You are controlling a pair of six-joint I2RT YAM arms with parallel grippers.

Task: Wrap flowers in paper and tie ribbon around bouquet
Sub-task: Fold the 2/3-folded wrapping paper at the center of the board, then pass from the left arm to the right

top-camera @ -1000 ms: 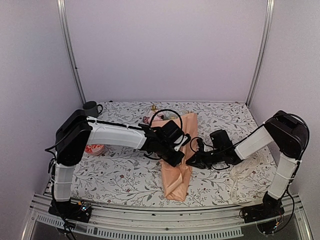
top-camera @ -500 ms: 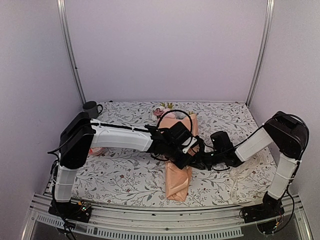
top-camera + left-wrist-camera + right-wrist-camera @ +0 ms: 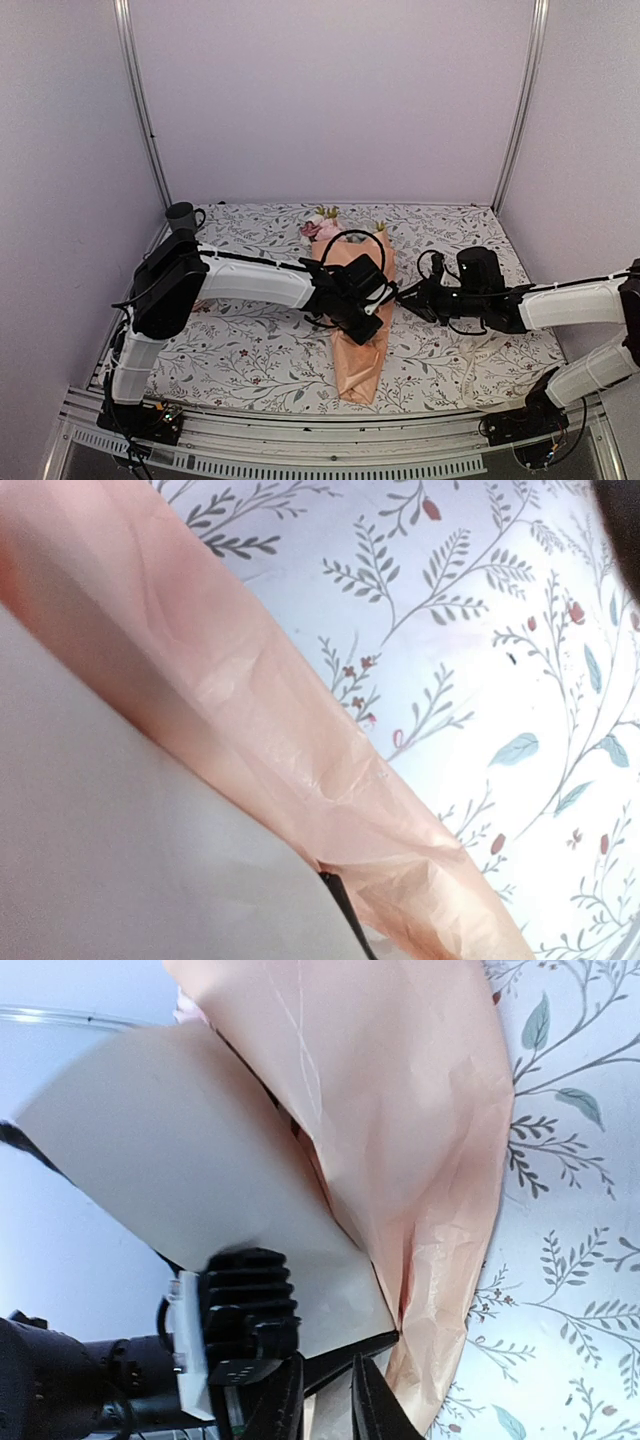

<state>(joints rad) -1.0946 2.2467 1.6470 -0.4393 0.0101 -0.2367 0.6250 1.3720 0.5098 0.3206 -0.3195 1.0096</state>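
Two arms meet over the bouquet (image 3: 360, 300), which lies lengthwise in the middle of the leaf-patterned worktop (image 3: 250, 350). Its flowers (image 3: 322, 226) point toward the far wall, and the narrow end of the peach-orange paper (image 3: 360, 365) points toward the arm bases.

The left arm reaches across from the left, and the left hand (image 3: 370, 300) rests on the paper cone about halfway along it. That hand is closed. Its wrist view shows creased paper between a pale blurred surface and the leaf-patterned cloth, but I cannot tell whether any paper is pinched.

The right hand (image 3: 404, 295) sits just beside the right edge of the cone. In its wrist view the two dark fingertips stand a narrow gap apart next to the paper, and I cannot tell whether anything is caught between them.

The cream-white ribbon (image 3: 470, 365) lies in loose loops on the cloth at the right, near the right arm and apart from the bouquet. A dark mug (image 3: 182, 214) stands at the far left corner.
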